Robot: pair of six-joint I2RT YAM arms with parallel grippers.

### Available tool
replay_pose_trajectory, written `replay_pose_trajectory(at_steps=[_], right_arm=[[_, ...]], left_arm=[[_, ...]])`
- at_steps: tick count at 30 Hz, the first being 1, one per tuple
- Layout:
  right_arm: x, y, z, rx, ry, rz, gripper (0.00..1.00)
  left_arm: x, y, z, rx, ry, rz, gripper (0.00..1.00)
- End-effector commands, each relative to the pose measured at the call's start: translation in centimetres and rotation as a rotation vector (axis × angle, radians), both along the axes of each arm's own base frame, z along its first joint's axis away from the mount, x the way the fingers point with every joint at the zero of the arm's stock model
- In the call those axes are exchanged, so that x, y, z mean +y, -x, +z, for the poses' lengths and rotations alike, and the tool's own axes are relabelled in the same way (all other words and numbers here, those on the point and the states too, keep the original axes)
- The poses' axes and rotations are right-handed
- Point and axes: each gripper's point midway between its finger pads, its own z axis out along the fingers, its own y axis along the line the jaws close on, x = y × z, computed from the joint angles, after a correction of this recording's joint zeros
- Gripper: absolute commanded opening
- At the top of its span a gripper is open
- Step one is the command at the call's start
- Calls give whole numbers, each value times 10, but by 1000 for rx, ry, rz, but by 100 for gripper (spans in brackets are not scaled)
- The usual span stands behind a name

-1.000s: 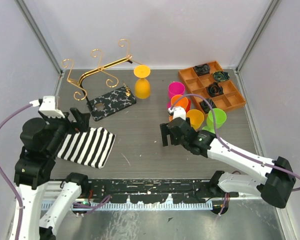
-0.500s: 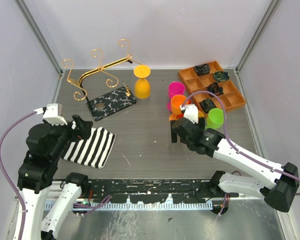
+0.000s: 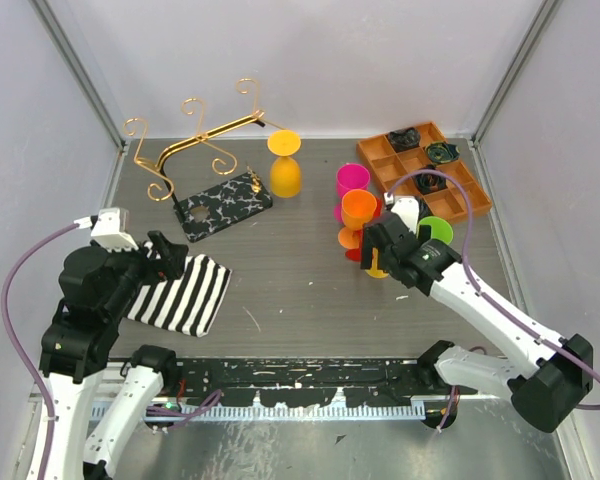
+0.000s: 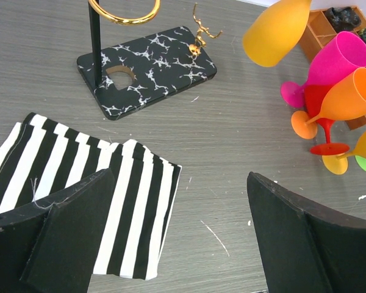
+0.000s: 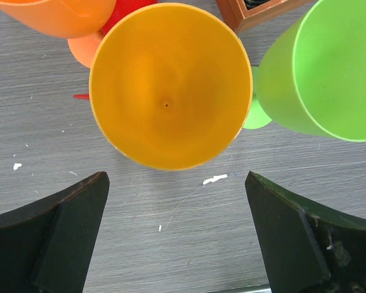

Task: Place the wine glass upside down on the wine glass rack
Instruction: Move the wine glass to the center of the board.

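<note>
- Approach to the pick, as I read it: my right gripper [image 5: 175, 183] hovers over a cluster of stemmed cups, fingers spread wide and pinching nothing.
- The wine glass [image 5: 168, 85] I take as the target is amber-yellow and stands upright. It sits centred between those fingers and just ahead of their tips, its open mouth facing the wrist camera.
- Tight quarters: a green glass [image 5: 317, 73] crowds the bowl ahead of one finger and an orange glass [image 5: 55, 12] ahead of the other. I cannot tell whether either touches it.
- The wine glass rack [image 3: 195, 140] stands well apart from the right fingers, across the tabletop [image 3: 300, 270], with its marbled base ahead of my left gripper [image 4: 178, 183].
- The left fingers are also spread and empty, above a striped cloth [image 4: 79, 183].
- Another yellow glass [image 3: 285, 178] sits foot-up at the end of the rack's bar. I cannot tell whether it hangs there or rests on the tabletop.
- The next move, in my judgement, calls for a move forward so the fingers straddle the bowl without nudging its neighbours. Then comes a firm close and a lift clear, before inverting the glass and carrying it to the rack.
- No brand, label or writing is legible on any glass, the rack or the cloth.
</note>
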Motion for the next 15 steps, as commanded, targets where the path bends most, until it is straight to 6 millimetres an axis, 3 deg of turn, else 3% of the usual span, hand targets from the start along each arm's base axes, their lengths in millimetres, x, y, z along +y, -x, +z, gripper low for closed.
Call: replay_pose_trajectory(at_steps=[1,15], right_arm=[[16,-23,19,-47,-83,52,100],[0,-60,13,-31,-46,29,100]], left_arm=[[-2,-1,1,-18,13,-8,97],[-1,1,0,-18,9,-5,97]])
